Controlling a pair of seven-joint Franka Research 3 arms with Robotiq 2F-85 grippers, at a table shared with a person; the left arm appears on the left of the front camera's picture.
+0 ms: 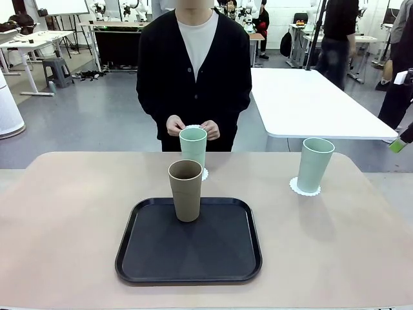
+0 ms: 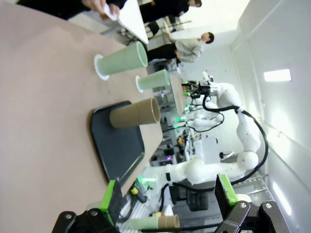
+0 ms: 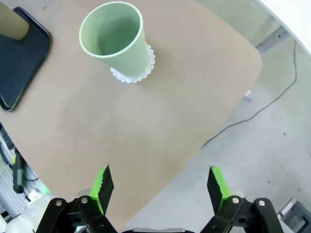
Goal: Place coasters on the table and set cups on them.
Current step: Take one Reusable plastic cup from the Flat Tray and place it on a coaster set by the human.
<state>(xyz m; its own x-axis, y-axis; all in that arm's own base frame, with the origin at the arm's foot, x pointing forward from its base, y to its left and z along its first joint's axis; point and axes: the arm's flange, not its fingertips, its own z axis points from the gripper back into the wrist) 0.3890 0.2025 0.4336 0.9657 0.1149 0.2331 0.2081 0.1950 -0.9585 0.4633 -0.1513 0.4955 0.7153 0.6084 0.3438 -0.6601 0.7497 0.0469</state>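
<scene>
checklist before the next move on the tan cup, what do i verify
1. Left gripper open, empty: ok.
2. Right gripper open, empty: ok.
3. Tan cup upright on the black tray: ok.
4. Right mint cup seated on the right coaster: ok.
5. Middle mint cup on the middle coaster: ok.
6. Third coaster laid on the table: not ok, it is in the person's hands.
</scene>
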